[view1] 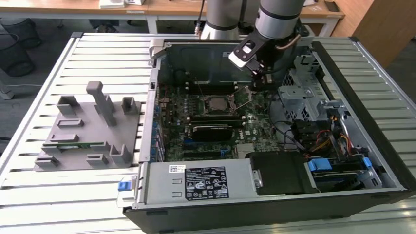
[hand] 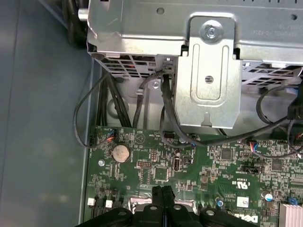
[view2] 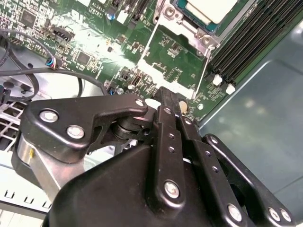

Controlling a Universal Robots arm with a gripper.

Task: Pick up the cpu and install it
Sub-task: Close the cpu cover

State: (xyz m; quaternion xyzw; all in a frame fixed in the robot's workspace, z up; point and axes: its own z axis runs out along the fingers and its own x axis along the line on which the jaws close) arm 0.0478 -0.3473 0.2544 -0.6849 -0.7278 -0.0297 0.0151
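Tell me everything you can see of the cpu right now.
The cpu is a small, flat, square chip with a pale silver-grey metal top and a thin lighter rim. It lies level in its socket on the green motherboard, inside the open computer case. In the second wrist view part of its shiny top is seen, bare, with nothing resting on it. The shut gripper is over the board to one side and does not touch it.
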